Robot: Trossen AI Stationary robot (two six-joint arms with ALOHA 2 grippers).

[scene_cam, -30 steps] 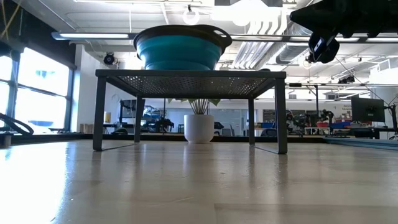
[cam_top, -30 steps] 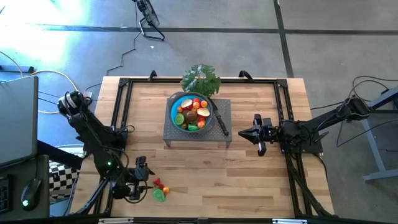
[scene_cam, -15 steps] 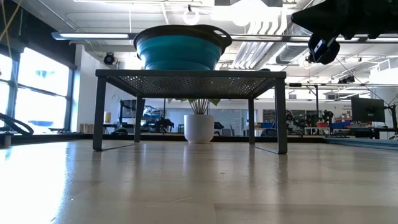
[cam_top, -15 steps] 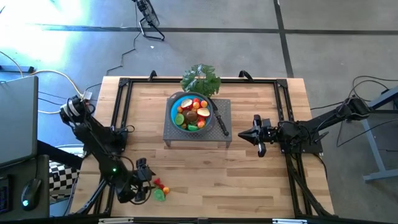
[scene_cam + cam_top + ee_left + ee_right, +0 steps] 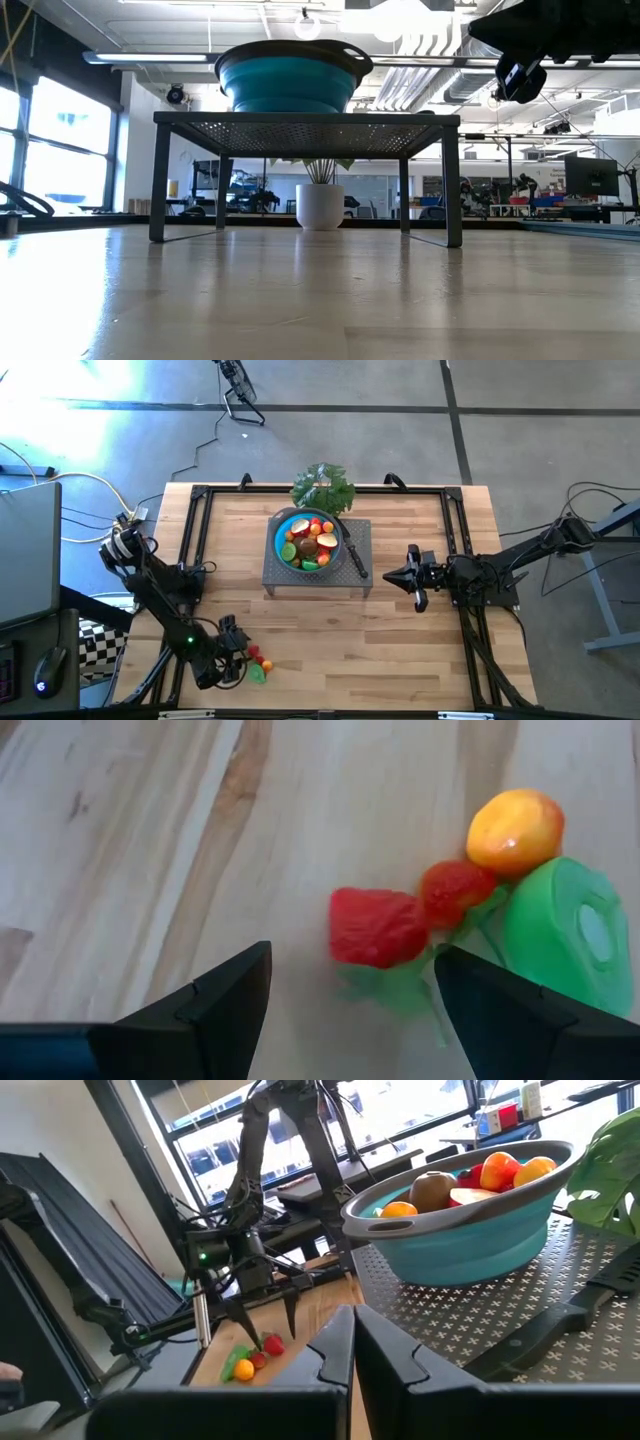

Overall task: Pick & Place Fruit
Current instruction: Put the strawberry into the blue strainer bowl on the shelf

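Your left hand (image 5: pixel 232 660) hangs low over the near left part of the surface (image 5: pixel 400 640), its fingers (image 5: pixel 215 1005) spread apart and holding nothing. Just beside it, toward the right, lies a small cluster of fruit on the wood: a red piece (image 5: pixel 378 927), a smaller red strawberry (image 5: pixel 455 890) touching it, an orange-yellow fruit (image 5: pixel 514 830) beyond that, and a green slice (image 5: pixel 565 935) at the edge of the group. In your left wrist view the red piece sits ahead of the open fingers, roughly in line with the gap between them but not yet inside it; nothing touches the hand. From above, the cluster shows as red, yellow and green spots (image 5: pixel 257 664) right next to the fingertips.

Your right hand (image 5: pixel 405 576) waits clenched shut and empty, hovering just right of the grey mesh stand (image 5: pixel 358 528) at mid-surface. On that stand rests the blue bowl (image 5: pixel 278 532), already filled with more fruit (image 5: pixel 310 542). A black-handled knife (image 5: pixel 354 555) lies on the stand beside the bowl, and a leafy green bunch (image 5: pixel 323 487) sits at the far side behind it.
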